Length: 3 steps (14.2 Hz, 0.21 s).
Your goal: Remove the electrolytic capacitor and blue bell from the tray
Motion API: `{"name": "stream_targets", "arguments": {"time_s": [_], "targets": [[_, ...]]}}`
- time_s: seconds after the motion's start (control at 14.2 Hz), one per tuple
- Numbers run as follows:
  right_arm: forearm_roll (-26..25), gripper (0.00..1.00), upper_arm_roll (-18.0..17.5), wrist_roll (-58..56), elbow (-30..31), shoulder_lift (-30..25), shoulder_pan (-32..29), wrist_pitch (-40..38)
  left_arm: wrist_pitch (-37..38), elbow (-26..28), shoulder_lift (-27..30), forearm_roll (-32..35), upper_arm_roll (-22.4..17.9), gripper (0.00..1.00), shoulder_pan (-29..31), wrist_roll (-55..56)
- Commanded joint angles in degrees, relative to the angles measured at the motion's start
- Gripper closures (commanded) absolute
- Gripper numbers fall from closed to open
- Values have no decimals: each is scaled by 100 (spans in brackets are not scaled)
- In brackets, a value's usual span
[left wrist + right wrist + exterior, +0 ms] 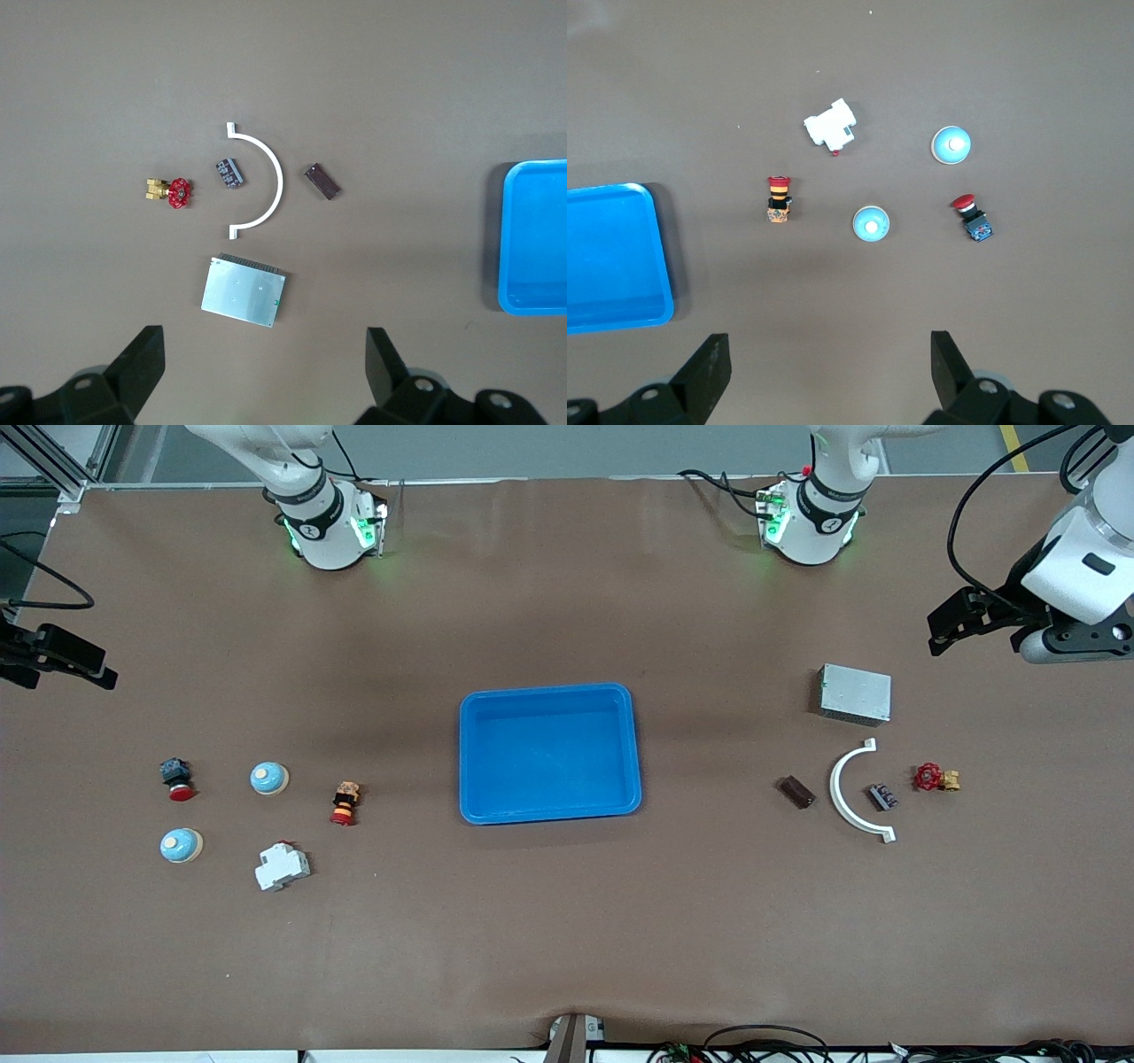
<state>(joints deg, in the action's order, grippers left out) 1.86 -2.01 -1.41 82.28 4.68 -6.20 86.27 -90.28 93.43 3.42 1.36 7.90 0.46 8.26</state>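
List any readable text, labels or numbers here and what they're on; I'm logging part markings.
None can be read.
Capacitor: pale marks on its sleeve, too small to read.
Arm bases: a round emblem each, no legible words.
Metal box, bells, tray: no markings visible.

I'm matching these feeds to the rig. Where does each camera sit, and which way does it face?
Front view: high across the table, facing both arm bases; left gripper and right gripper hang at the table's ends.
Left wrist view: looks down past open fingers at the white arc, red valve and metal box.
Right wrist view: looks down past open fingers at two bells.
All three share the blue tray.
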Motion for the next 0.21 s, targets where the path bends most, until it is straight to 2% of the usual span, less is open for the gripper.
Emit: {"name": "stream_targets", "arguments": {"time_s": [0.0,0.14], "targets": [[69,0,743,-8,130,-142,697,-14,124,-123,-26,48,19,0,6,-18],[69,0,772,-8,157,-142,726,-14,124,-123,-17,57,19,0,6,-18]]}}
